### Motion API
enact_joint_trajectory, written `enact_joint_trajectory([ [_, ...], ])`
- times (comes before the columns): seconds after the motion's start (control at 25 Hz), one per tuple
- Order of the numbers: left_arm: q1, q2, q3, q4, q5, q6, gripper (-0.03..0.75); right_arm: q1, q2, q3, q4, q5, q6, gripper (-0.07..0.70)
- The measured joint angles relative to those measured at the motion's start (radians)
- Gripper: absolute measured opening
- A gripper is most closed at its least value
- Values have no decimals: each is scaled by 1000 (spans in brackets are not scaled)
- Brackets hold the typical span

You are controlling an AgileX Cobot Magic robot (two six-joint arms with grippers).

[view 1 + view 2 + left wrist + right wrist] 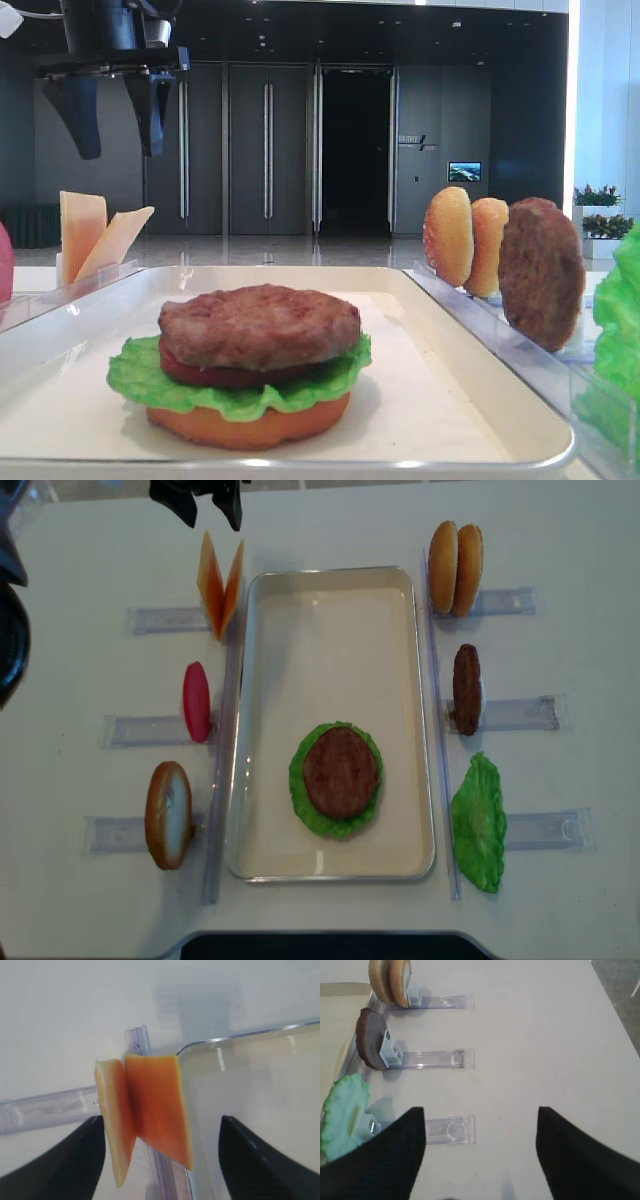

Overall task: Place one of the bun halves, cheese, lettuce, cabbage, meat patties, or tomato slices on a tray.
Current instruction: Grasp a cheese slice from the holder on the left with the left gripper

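Two cheese slices (155,1105) stand in a V on a clear rack (45,1110) just outside the white tray's (240,1035) far left corner. My left gripper (161,1125) hangs open well above them, holding nothing; in the exterior view it (120,150) is clearly higher than the cheese (85,235). On the tray (330,572) sits a stack: bun half (250,425), lettuce, tomato slice (200,372), meat patty (260,325). My right gripper (481,1115) is open and empty over the table, right of the tray.
Left of the tray, racks hold a tomato slice (196,702) and a bun half (168,813). On the right, racks hold two bun halves (455,568), a meat patty (466,688) and a lettuce leaf (478,822). No rack lies under my right gripper.
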Motion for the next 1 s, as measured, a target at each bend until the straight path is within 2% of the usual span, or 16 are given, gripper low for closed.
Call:
enact_joint_trajectory([
  [0.4, -52, 68, 0, 4, 0, -25, 537, 0, 0, 0, 0, 0, 0, 478],
  [1.0, -55, 100, 0, 29, 0, -30, 537, 0, 0, 0, 0, 0, 0, 478],
])
